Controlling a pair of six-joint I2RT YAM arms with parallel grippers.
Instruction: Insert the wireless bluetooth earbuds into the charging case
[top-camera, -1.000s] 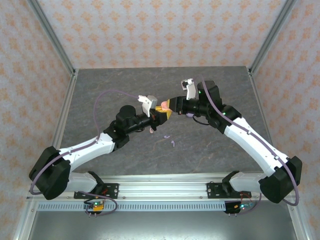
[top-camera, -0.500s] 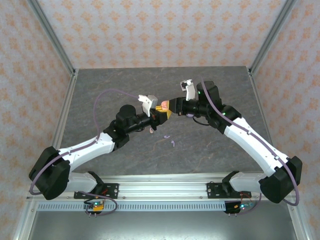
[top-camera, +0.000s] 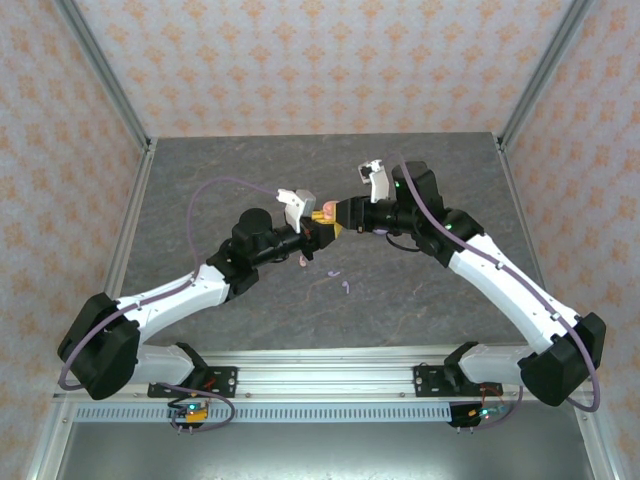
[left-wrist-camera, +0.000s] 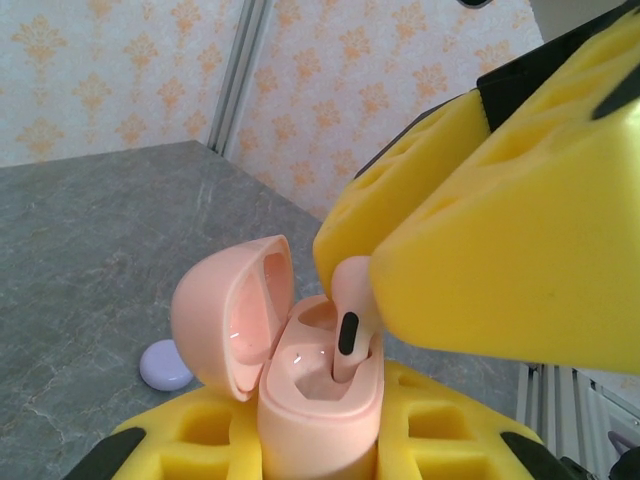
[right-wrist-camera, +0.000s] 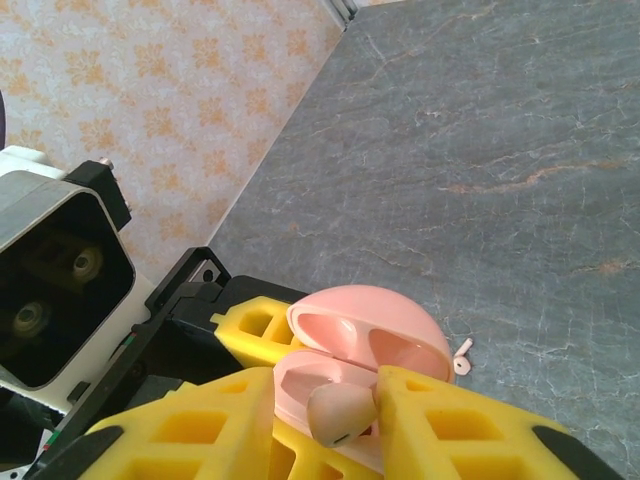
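The pale pink charging case (left-wrist-camera: 320, 400) stands upright with its lid (left-wrist-camera: 232, 312) swung open, and my left gripper (left-wrist-camera: 320, 435) is shut on its body. One pink earbud (left-wrist-camera: 352, 318) sits stem-down in the case's right slot. My right gripper (right-wrist-camera: 340, 410) straddles that earbud (right-wrist-camera: 343, 412); one pad touches it and a gap shows at the other, so the jaws stand open. In the top view the two grippers (top-camera: 318, 222) (top-camera: 338, 214) meet above the table's middle. A second pink earbud (right-wrist-camera: 461, 355) lies on the table.
A lilac round case (left-wrist-camera: 165, 364) rests on the grey table (top-camera: 220, 180) beyond the grippers. Two small lilac earbuds (top-camera: 333, 273) (top-camera: 347, 288) and the pink one (top-camera: 303, 260) lie just in front of the left gripper. Patterned walls and metal posts ring the table.
My right gripper's jaws have widened slightly around the earbud, which now rests in the case. Both arms have barely moved.
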